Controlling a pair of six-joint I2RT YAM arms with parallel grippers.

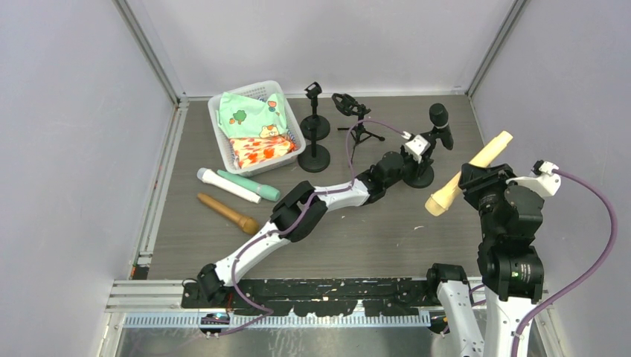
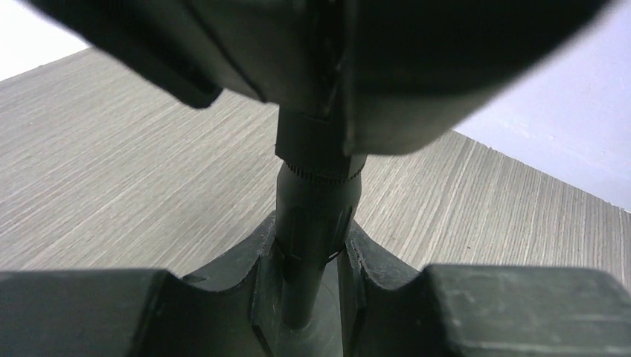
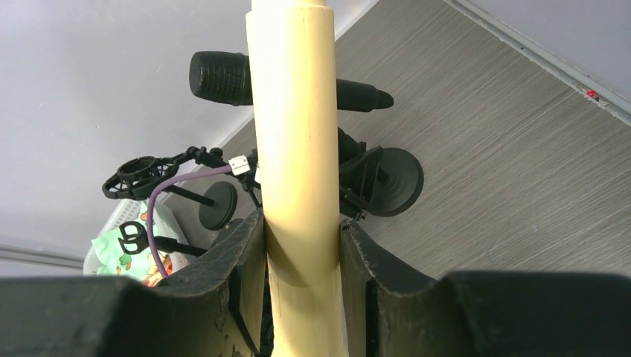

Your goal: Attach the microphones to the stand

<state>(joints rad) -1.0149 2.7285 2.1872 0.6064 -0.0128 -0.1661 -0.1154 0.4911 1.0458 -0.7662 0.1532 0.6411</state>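
Observation:
A black microphone [image 1: 439, 117] sits in the clip of a round-based stand [image 1: 419, 177] at the back right. My left gripper [image 1: 425, 152] is shut on that stand's post [image 2: 312, 223], its jaws pressed against both sides just above the base. Raised over the table's right side, my right gripper [image 1: 476, 181] is shut on the cream microphone [image 1: 467, 173], which is tilted with its head toward the near side. From the right wrist the cream microphone [image 3: 294, 149] crosses in front of the black microphone [image 3: 223, 78]. White [image 1: 223, 184], mint green [image 1: 249, 186] and brown [image 1: 227, 213] microphones lie on the table at left.
A white basket [image 1: 292, 119] holding printed cloth packets stands at the back left. Beside it are two round-based stands [image 1: 315, 123] [image 1: 314, 156] with bare clips and a tripod stand with a shock mount [image 1: 353, 111]. Grey walls close in three sides.

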